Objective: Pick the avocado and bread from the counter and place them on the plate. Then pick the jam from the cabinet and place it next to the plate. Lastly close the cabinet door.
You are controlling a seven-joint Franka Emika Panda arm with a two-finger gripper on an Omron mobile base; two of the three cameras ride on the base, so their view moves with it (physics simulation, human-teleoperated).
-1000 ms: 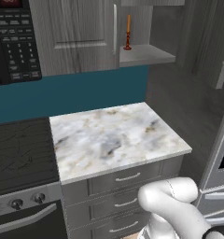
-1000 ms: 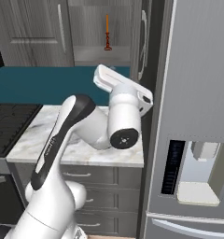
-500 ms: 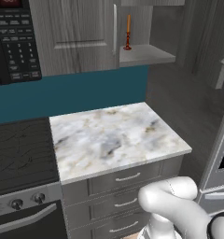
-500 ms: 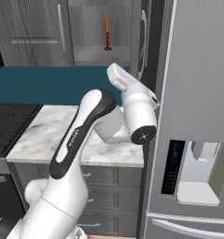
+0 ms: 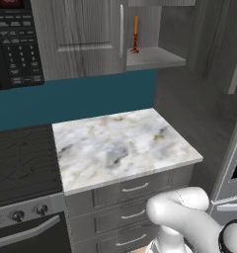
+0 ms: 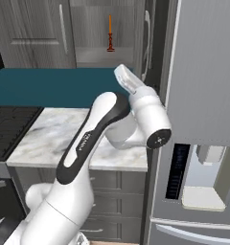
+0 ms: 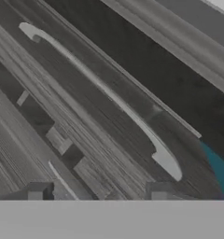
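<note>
While the arm [image 6: 102, 139] reaches up toward the open cabinet [image 6: 105, 52], the hand view looks close along the cabinet door [image 7: 86, 140] and its long silver handle [image 7: 104, 93]. The gripper [image 7: 97, 191] shows two fingertips apart with nothing between them, though I cannot tell whether it is spread or closing. The table [image 5: 120, 143] lies bare marble below, and an orange candle in a red holder [image 5: 135, 34] stands on the cabinet shelf

My arm [image 6: 83, 143] rises from the base, bends at a dark elbow and reaches up and forward, the wrist [image 6: 148, 115] turned upward. My gripper [image 7: 97, 192] shows two small finger tips [image 7: 38, 190] standing apart, with nothing visible between them.
</note>
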